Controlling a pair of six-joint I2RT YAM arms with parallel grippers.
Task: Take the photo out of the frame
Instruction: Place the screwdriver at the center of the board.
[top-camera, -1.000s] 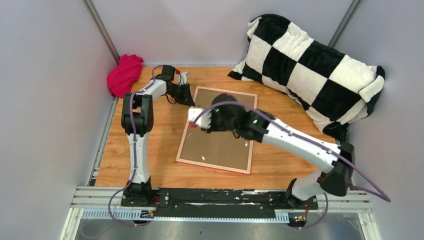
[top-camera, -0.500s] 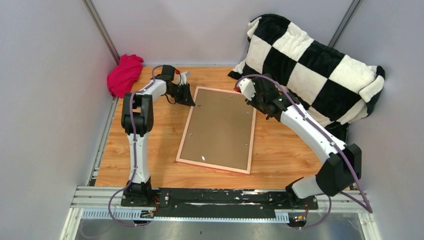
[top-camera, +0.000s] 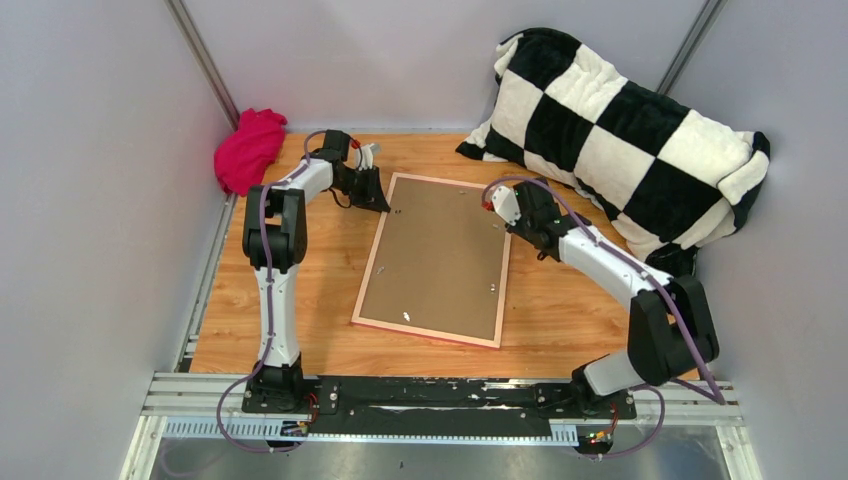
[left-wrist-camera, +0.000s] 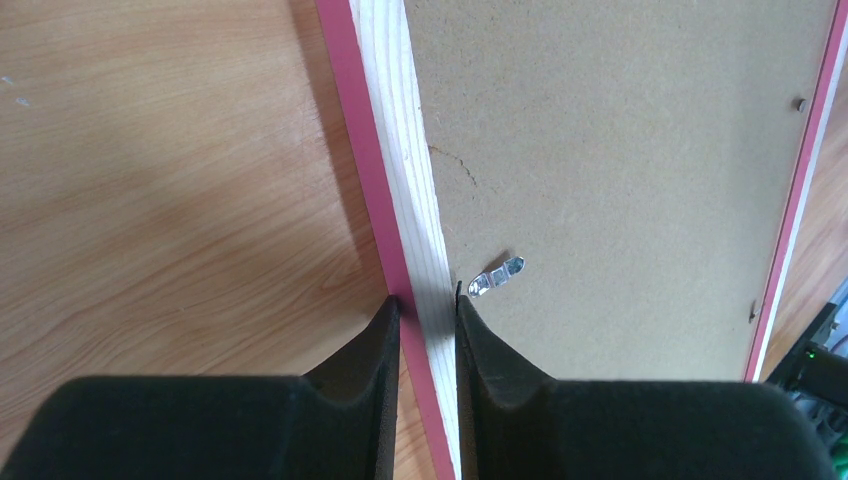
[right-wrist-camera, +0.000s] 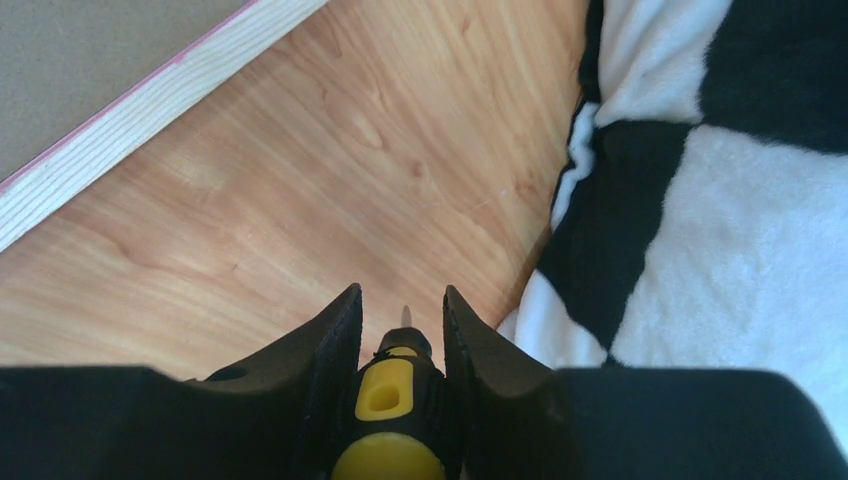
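Screwdriver (right-wrist-camera: 388, 420) near frame (right-wrist-camera: 120, 130) (wrist view only)

The frame (top-camera: 436, 262) is a big rectangle with a thin pink edge. It lies flat and face down, so its brown back board (left-wrist-camera: 620, 150) looks up. It sits to the left of the black-and-white pillow (top-camera: 620, 130), near it but not touching. It is turned a little, and its far right corner is the part closest to the pillow. A pale wood strip (left-wrist-camera: 400, 150) runs just inside the pink edge. A small shiny clip (left-wrist-camera: 497, 276) lies on the board beside that strip.
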